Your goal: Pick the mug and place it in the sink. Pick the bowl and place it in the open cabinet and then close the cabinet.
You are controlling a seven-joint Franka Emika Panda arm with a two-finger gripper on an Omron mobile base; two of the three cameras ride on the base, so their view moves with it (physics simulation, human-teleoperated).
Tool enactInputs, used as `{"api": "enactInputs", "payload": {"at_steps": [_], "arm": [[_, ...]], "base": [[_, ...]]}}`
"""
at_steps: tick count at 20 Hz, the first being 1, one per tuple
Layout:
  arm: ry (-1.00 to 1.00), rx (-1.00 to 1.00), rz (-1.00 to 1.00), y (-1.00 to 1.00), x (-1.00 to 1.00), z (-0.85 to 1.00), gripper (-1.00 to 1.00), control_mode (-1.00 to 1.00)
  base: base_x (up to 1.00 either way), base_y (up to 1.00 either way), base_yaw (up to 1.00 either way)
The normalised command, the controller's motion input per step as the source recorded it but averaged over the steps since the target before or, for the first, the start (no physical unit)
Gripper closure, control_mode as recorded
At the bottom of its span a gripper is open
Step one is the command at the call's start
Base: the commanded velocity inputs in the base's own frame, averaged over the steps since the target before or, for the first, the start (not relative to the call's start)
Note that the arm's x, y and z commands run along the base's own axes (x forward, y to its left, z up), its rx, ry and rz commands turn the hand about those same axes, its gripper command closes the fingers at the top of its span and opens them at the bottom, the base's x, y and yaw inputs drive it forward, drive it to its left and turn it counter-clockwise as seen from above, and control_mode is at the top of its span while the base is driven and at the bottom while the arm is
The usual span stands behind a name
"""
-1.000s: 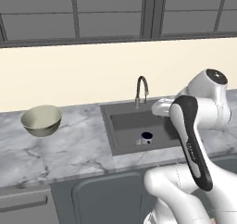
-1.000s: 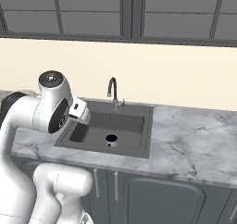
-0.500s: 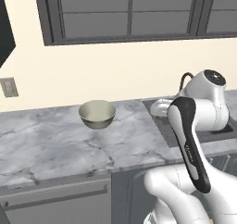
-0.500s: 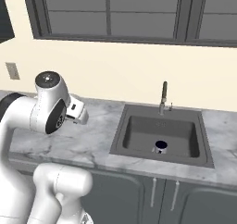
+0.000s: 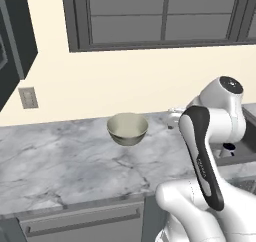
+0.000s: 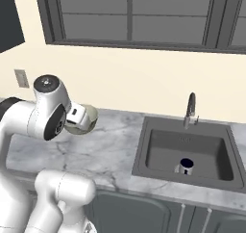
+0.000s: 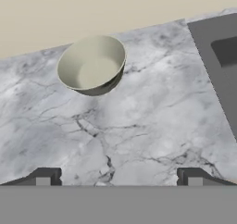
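With the mug [image 6: 184, 165] already in the sink [image 6: 158, 135], the wide-open, empty end effector [image 7: 118, 176] faces the bowl [image 7: 92, 65] on the worktop [image 7: 139, 126]; cabinet steps remain.

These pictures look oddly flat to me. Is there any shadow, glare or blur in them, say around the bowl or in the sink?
Left base view: the bowl is sharp and evenly lit, its underside darker. Hand view: no shadow shows under the bowl, with no glare on the marble counter. Right base view: the sink is flat grey with no reflections, and the mug in it is small but crisp.
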Motion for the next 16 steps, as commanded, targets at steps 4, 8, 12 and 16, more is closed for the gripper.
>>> {"api": "enactInputs", "payload": {"at_steps": [4,8,12,16], "arm": [[0.0,0.0,0.0,0.0,0.0,0.0,-1.0,1.0],[0.0,0.0,0.0,0.0,0.0,0.0,-1.0,1.0],[0.0,0.0,0.0,0.0,0.22,0.0,-1.0,-1.0],[-0.02,0.0,0.0,0.0,0.9,0.0,-1.0,-1.0]], "base": [[0.98,-0.37,0.03],[0.96,-0.02,0.0],[0.69,0.0,0.0],[0.0,0.0,0.0]]}}
